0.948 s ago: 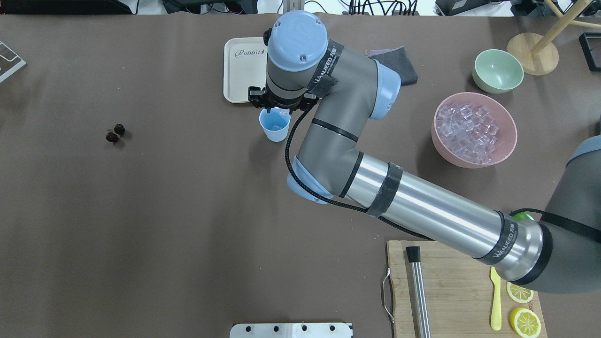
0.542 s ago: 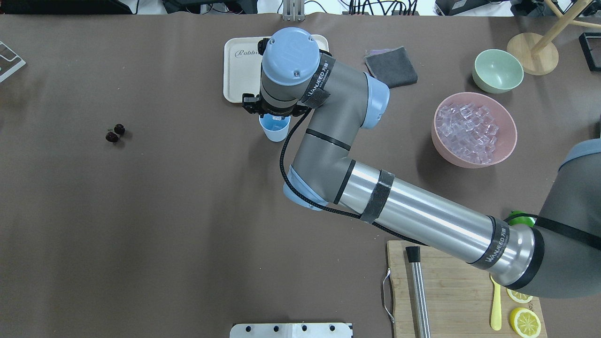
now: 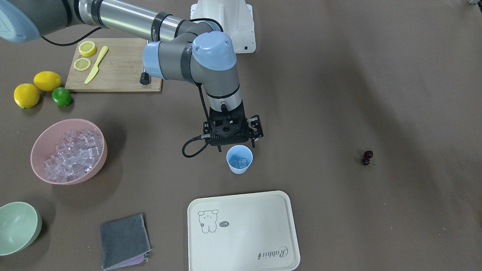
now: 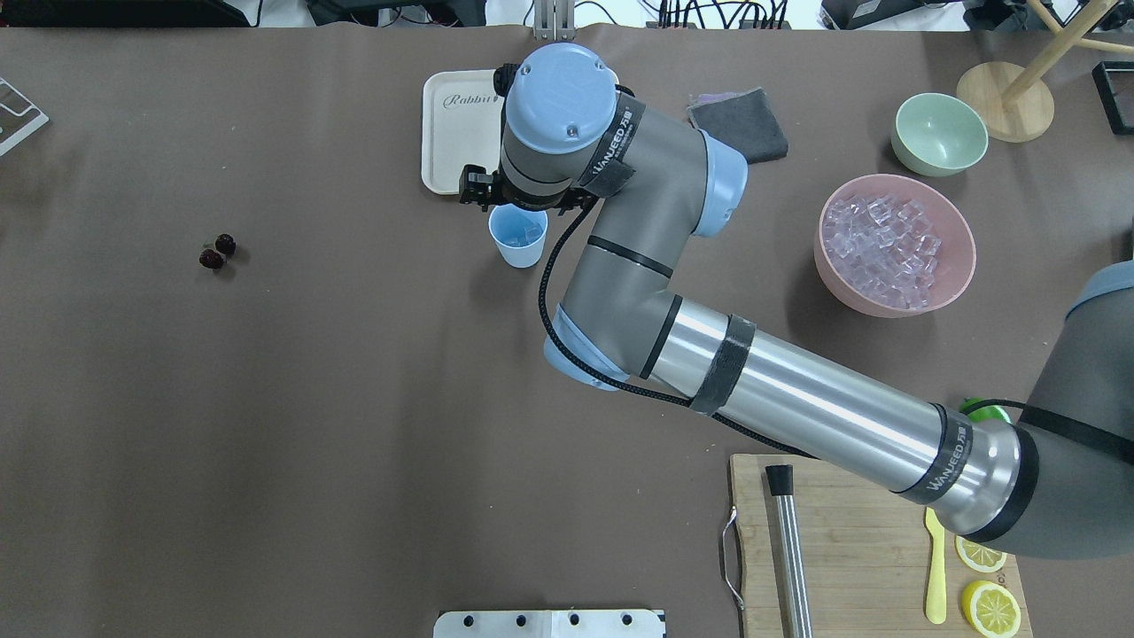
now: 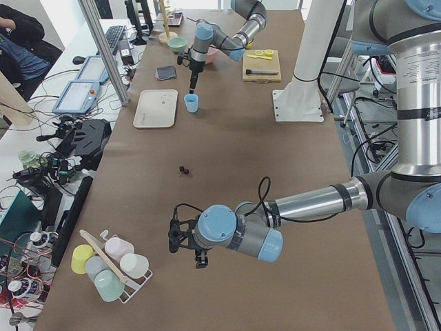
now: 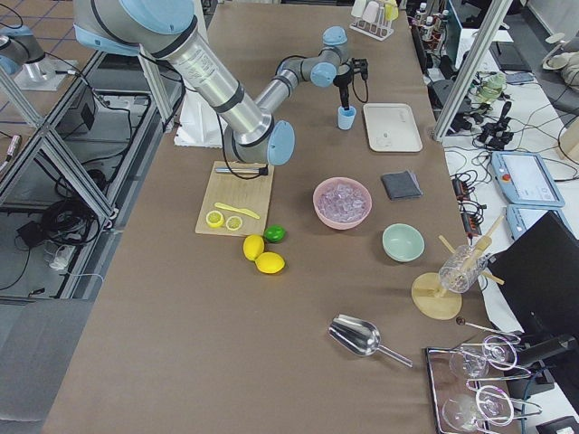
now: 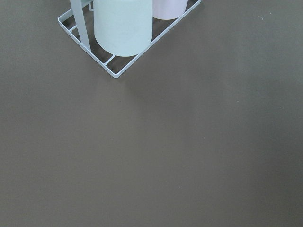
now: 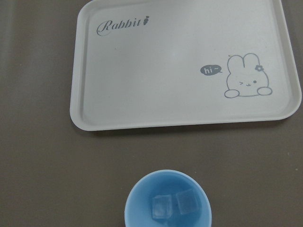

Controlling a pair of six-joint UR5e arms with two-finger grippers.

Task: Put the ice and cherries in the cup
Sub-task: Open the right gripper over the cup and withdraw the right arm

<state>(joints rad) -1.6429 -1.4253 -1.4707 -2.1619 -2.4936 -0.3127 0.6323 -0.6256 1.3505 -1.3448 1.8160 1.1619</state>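
Note:
The light-blue cup stands upright mid-table, near a cream tray. Two clear ice cubes lie in its bottom in the right wrist view. My right gripper hangs just above the cup on the robot's side, open and empty. More ice fills the pink bowl. The two dark cherries lie on the table far to the cup's left; they also show in the front view. My left gripper hovers over bare table beyond the cherries; it is open.
A cream rabbit tray lies just beyond the cup. A grey cloth and a pale green bowl sit past the pink bowl. A cutting board, lemons and a lime are near the right arm's base. A rack of cups stands by the left gripper.
My right gripper dipped low over the cup, then rose and drew back a little toward the tray. Ice cubes now show plainly in the cup.

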